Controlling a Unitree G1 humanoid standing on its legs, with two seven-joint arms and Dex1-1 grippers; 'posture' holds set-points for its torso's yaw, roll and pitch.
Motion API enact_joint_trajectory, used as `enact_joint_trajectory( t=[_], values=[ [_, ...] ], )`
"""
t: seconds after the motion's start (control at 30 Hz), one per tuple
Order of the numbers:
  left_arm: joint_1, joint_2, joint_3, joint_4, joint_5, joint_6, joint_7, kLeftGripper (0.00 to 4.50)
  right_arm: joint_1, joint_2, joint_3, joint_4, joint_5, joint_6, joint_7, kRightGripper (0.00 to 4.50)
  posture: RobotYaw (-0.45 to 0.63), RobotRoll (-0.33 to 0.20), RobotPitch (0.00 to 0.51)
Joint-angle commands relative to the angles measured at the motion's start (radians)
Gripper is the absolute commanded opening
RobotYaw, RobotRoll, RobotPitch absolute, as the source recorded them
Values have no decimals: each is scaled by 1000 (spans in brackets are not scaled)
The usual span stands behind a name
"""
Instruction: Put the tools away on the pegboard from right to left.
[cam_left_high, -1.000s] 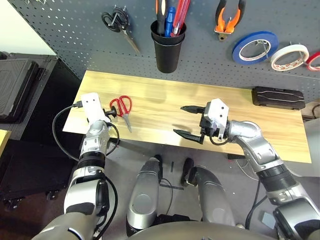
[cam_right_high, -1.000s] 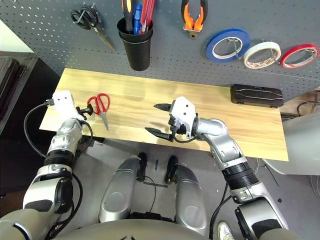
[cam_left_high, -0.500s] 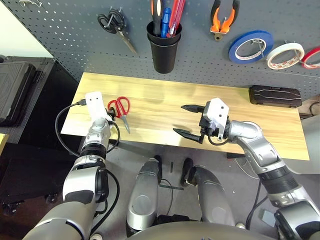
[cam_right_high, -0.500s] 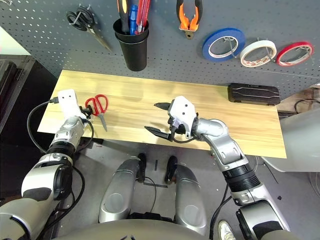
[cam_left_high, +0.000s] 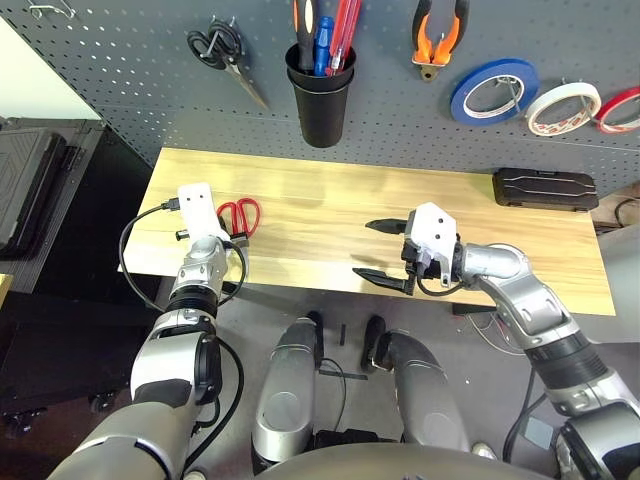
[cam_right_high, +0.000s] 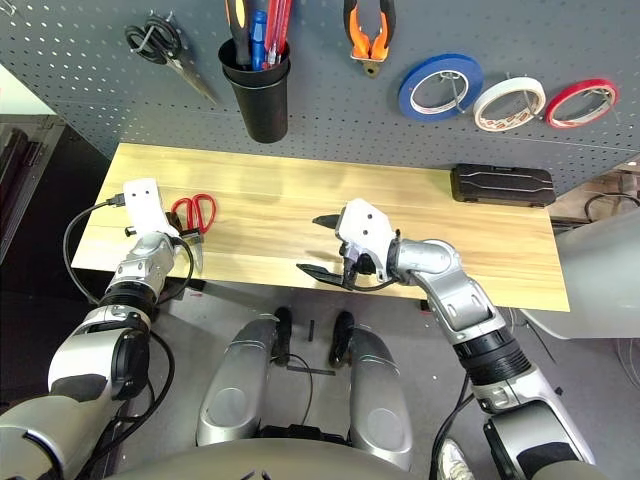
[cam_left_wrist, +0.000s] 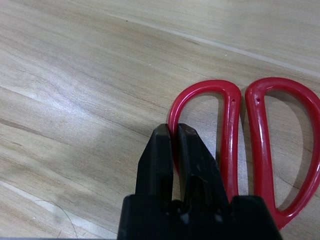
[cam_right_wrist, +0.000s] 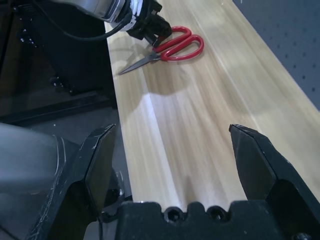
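Pegboard (cam_left_high: 120, 90), dark grey and dotted with holes, backs the whole scene. It carries black-handled scissors (cam_left_high: 222, 52), a black cup holder (cam_left_high: 320, 95) stuffed with long-handled tools, orange-and-black-handled pliers (cam_left_high: 437, 35), a blue tape roll (cam_left_high: 493, 90), a white tape roll (cam_left_high: 563, 108) and a red tape roll (cam_left_high: 622, 108) at the far right edge. Below it lies a light wooden table (cam_left_high: 320, 215). A flat black case (cam_left_high: 545, 188) sits at the table's back right corner. Dark cabinets stand beside the table on the robot's left, above a grey floor.

Red-handled scissors (cam_left_high: 241, 216) lie flat near the table's front left corner, blades toward the front edge. The left gripper (cam_left_wrist: 172, 137) has its two black fingers clenched on the outer loop of the scissors' handle, a detail plain in the left wrist view, where the red loop passes between the closed fingertips; from the head views the white wrist housing hides that contact. The right wrist view shows the same grip from across the table, with the scissors' blades pointing out past the left arm.

The right gripper (cam_left_high: 385, 250) hangs over the table's middle front, fingers spread wide and holding nothing, well apart from the scissors.
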Motion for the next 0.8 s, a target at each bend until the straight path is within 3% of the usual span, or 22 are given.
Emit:
enact_joint_trajectory(
  t=[0.03,0.37,0.53,0.8],
  values=[
    [37,-15,14,-24,-15,10,8,10,11,-7,11,24,-10,1,7,4500,190,0,306],
    [152,-59,67,-402,-93,105,23,10,-22,23,-12,91,2,-64,2,4500,232,0,283],
    [239,-88,80,-648,-133,129,15,10,-26,55,-85,121,74,-165,11,4500,257,0,271],
    [295,-84,110,-888,-200,171,-6,10,-49,71,-214,82,246,-173,47,4500,277,0,249]
  ],
)
